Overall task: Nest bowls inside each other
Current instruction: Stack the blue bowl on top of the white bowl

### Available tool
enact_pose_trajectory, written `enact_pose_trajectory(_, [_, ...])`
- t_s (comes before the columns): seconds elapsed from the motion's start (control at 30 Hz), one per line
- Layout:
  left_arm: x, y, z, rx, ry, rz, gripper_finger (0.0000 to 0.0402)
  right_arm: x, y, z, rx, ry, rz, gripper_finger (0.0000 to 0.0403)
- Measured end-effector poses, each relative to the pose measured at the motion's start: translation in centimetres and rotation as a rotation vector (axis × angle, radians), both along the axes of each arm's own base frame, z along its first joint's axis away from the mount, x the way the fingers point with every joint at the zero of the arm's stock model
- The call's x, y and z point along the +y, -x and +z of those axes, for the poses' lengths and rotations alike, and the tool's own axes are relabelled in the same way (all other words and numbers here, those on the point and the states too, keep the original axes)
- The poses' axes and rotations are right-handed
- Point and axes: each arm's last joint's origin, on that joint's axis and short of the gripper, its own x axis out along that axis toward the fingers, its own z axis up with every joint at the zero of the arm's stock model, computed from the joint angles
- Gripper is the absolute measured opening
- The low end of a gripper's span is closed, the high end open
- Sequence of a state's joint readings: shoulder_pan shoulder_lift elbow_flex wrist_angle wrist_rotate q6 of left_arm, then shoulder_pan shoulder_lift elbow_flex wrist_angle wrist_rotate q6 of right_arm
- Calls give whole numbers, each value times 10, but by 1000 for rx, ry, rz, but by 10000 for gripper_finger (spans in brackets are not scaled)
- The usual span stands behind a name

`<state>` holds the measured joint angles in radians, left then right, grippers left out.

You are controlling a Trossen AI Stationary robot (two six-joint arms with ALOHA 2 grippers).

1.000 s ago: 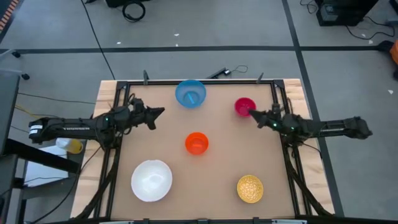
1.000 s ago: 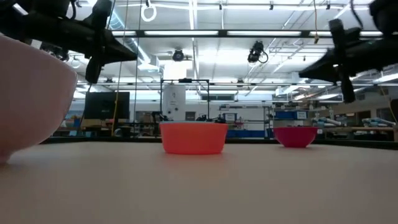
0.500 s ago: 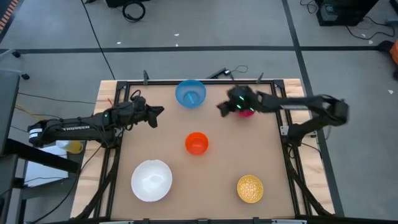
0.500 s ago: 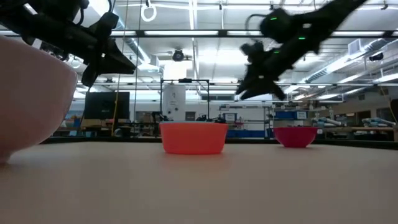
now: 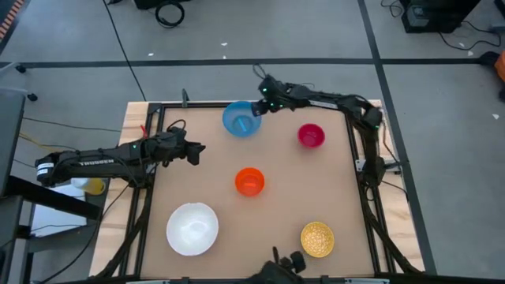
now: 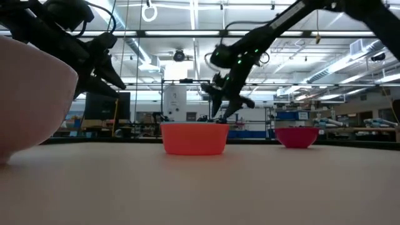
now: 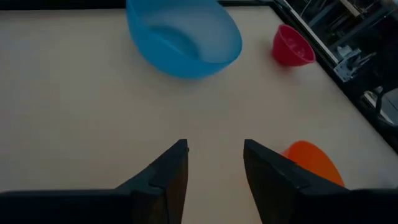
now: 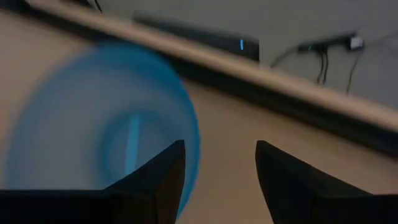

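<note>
Five bowls rest on their bases on the tan table: light blue (image 5: 241, 118) at the far middle, red-magenta (image 5: 311, 136) to its right, orange (image 5: 249, 181) in the centre, white (image 5: 192, 229) at the near left, speckled yellow-gold (image 5: 317, 238) at the near right. My right gripper (image 5: 264, 100) hangs open above the blue bowl's far right rim (image 8: 186, 134) and touches nothing. My left gripper (image 5: 200, 150) stands open over bare table left of the orange bowl, tilted down, with the blue bowl (image 7: 183, 37) ahead of it.
A black frame rail (image 5: 150, 181) borders the table's left, far and right edges. A small dark object reaches in at the near edge. Bare table lies between the bowls. In the low view the white bowl (image 6: 31, 94) fills the left foreground.
My right gripper has swung from the table's right edge across the red-magenta bowl toward the far edge, ending above the blue bowl, tipping downward and opening. My left gripper has tipped downward and opened, staying nearly in place. No bowl has moved.
</note>
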<state>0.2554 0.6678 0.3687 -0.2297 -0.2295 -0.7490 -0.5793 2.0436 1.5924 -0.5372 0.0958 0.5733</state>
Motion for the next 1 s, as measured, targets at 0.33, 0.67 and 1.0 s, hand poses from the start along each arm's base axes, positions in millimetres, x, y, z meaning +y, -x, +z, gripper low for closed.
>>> enact_pose_trajectory(0.33, [0, 0, 0, -2, 6, -10, 158, 3, -26, -29, 45, -111, 75, 165])
enact_pose_trajectory(0.67, [3, 0, 11, -55, 54, 22, 158, 56, -41, 22, -40, -39, 329, 17])
enact_pose_trajectory(1.0, [21, 8, 90, -128, -250, 54, 157, 174, -85, 46, -247, -9, 725, 10])
